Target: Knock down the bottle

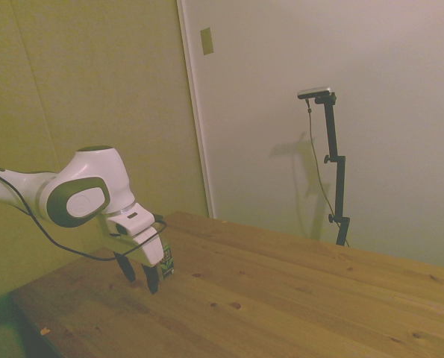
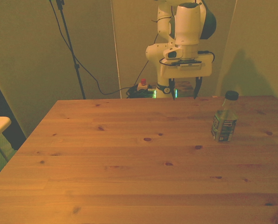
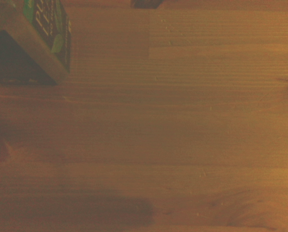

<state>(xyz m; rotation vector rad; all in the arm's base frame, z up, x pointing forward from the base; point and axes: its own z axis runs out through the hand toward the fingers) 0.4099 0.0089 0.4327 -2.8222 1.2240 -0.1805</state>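
A small squarish bottle [image 2: 224, 122] with a green label, narrow neck and dark round cap stands upright on the wooden table [image 2: 129, 158], toward the front view's right and near the far edge. The white arm's gripper [image 2: 184, 92] hangs just above the far edge, jaws spread apart and holding nothing, off to the front view's left of the bottle and not touching it.
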